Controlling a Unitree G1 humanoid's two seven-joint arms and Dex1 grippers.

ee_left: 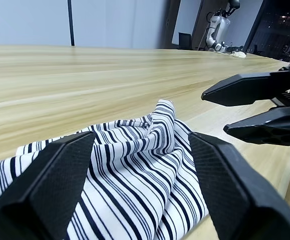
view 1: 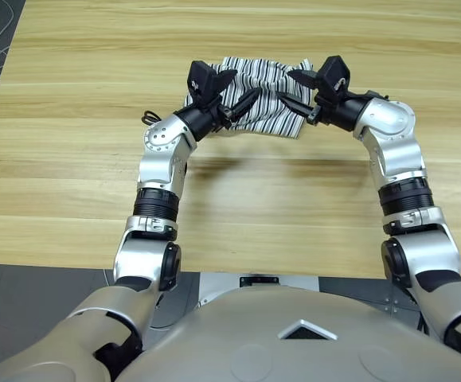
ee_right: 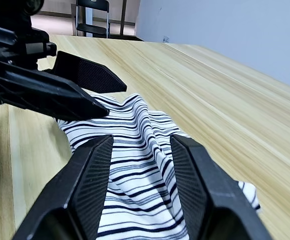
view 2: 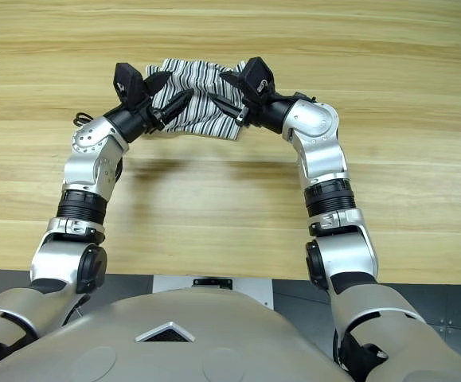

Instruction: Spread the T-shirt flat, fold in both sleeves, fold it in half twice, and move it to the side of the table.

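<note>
The T-shirt (view 1: 266, 99), white with dark stripes, lies bunched in a crumpled heap on the wooden bench (view 1: 87, 64), directly ahead of you. Your left claw (view 1: 248, 82) and right claw (view 1: 284, 85) flank it. The fingers of each are apart and clamp nothing. The left wrist view adds a raised ridge of cloth (ee_left: 162, 122). Sleeves and collar cannot be made out, and the claws hide the heap's side edges.
</note>
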